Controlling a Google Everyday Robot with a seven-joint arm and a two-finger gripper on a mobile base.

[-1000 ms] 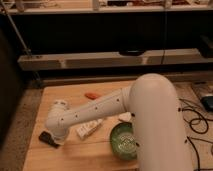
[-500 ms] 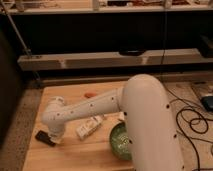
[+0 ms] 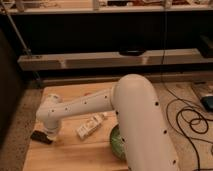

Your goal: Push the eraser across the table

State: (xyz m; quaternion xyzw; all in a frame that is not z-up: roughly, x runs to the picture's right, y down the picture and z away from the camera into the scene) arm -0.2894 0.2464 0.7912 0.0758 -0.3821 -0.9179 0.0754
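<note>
The eraser [image 3: 40, 137] is a small flat black block lying at the left edge of the light wooden table [image 3: 75, 155]. My white arm reaches down and left across the table. Its gripper [image 3: 50, 135] is at the arm's lower end, right beside the eraser on its right side and seemingly touching it. The arm hides the gripper's fingers.
A whitish labelled packet [image 3: 90, 126] lies just right of the gripper, mid-table. A green bowl [image 3: 116, 142] sits partly behind my arm at the right. Black cables [image 3: 192, 117] lie on the floor to the right. A long low shelf [image 3: 115, 60] runs behind the table.
The arm has swung further left and lower, now covering the small orange item. The eraser has shifted left, toward the table's left edge.
</note>
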